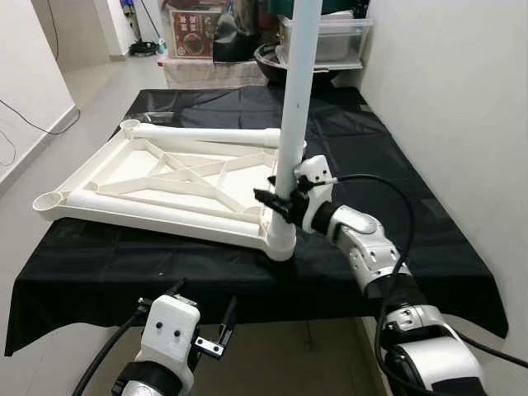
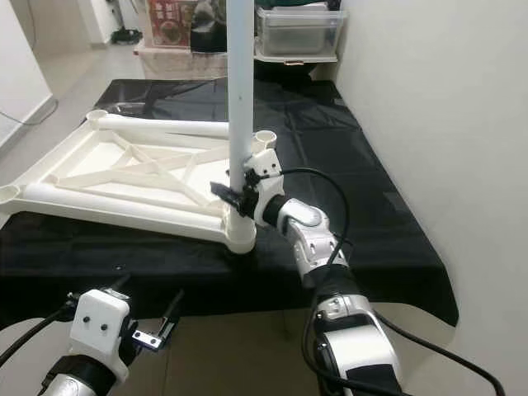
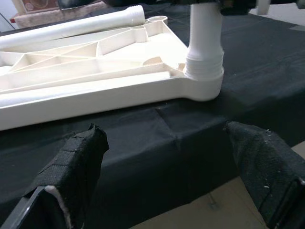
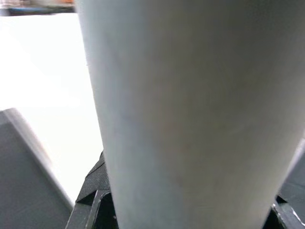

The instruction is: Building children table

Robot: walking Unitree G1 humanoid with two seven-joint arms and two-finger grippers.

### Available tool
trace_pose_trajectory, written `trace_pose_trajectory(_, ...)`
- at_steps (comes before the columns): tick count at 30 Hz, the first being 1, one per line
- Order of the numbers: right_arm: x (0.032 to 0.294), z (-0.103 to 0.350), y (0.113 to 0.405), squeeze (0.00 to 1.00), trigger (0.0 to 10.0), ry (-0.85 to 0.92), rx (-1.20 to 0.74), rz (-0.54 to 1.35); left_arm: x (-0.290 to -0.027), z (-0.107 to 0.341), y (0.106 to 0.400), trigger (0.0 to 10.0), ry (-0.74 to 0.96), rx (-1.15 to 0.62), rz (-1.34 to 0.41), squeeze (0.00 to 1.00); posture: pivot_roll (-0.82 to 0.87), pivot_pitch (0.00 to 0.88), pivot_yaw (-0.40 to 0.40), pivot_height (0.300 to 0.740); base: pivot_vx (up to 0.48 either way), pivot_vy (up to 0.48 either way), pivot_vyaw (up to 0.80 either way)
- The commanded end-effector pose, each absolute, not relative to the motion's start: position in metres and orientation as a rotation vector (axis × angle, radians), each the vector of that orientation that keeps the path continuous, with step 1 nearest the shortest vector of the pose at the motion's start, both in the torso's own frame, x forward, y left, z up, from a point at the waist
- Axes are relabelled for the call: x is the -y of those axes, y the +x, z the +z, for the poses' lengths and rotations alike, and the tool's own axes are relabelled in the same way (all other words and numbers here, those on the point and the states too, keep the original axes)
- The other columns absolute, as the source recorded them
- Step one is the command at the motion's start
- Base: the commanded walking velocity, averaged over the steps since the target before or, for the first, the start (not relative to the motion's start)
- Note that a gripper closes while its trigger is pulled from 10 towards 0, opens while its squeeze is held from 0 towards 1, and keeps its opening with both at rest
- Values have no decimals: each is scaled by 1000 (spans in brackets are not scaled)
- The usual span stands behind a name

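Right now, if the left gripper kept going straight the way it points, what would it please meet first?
Probably the near corner of the upturned tabletop. The left gripper is open and aims at the white tabletop corner socket holding the upright leg; depth is uncertain.

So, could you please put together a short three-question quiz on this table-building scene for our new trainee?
1. True or false: the right gripper is closed around the upright white leg that stands in a corner socket of the upturned tabletop.
2. Multiple choice: where is the second leg? A) lying along the far side of the tabletop; B) on the floor; C) in the left gripper.
3. Fill in: the left gripper hovers open by the near edge of the ____ cloth.

Key: 1 true; 2 A; 3 black.
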State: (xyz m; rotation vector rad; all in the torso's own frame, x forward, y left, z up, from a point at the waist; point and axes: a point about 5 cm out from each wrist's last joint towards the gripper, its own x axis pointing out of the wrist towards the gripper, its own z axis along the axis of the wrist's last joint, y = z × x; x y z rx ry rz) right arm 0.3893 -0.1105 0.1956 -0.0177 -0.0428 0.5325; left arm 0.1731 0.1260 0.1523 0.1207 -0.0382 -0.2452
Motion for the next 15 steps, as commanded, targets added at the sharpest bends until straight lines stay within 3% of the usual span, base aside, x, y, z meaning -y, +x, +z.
trace_pose_trajectory(1,132,176,394,0,0,28,-72,309,-126,151,172,10000,132,38,-240,0,85,115,-31,740,0,0,0)
trace_pose_trajectory(2,136,177,395,0,0,26,-66,189,-126,151,172,10000,131,38,-242,0,84,113,-34,740,0,0,0)
trace_pose_trajectory(3,136,177,395,0,0,26,-66,189,-126,151,172,10000,131,38,-242,0,84,113,-34,740,0,0,0)
trace_pose_trajectory(5,132,180,395,0,0,57,-41,-74,-125,150,172,10000,134,37,-248,0,82,111,-33,740,0,0,0)
trace_pose_trajectory(10,110,183,390,0,0,137,-33,-258,-123,151,173,10000,132,42,-251,0,92,107,-44,740,0,0,0)
trace_pose_trajectory(15,92,181,387,0,0,191,-64,-294,-122,151,172,10000,133,41,-254,0,103,104,-46,740,0,0,0)
